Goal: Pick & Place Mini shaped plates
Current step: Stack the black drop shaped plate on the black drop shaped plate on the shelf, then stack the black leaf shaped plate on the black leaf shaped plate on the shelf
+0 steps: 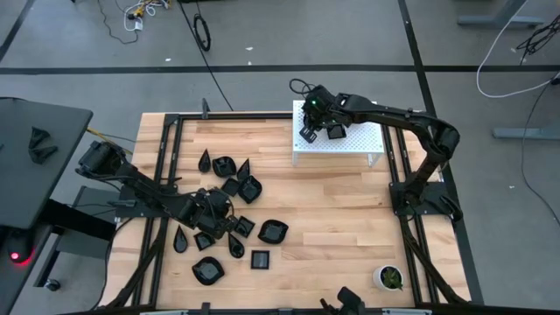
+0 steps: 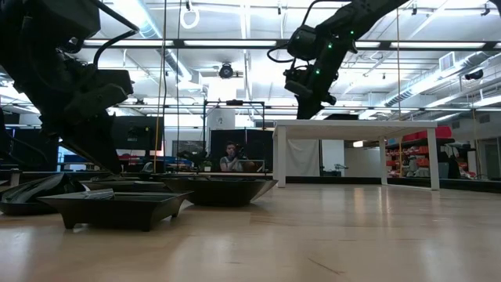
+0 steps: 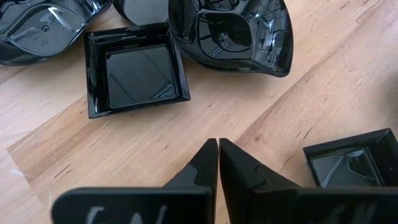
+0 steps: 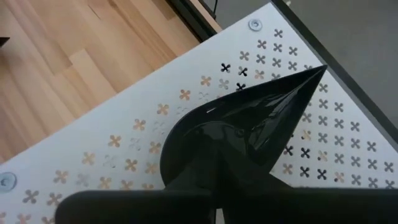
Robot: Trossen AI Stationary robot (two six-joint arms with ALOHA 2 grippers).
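Right gripper point(image 4: 217, 186) reaching over the white perforated stand point(image 1: 350, 143), pinching a teardrop plate point(image 4: 242, 130), left gripper point(image 3: 217, 155) low among scattered black plates point(image 1: 229, 219), fingers pressed together

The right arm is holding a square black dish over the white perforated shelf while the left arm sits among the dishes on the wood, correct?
Not quite: the dish in the right gripper is teardrop-shaped, with a pointed tip, not square. The right wrist view shows it clearly above the white perforated shelf. The rest holds: the left gripper, fingers together, is low among the dishes on the wood.
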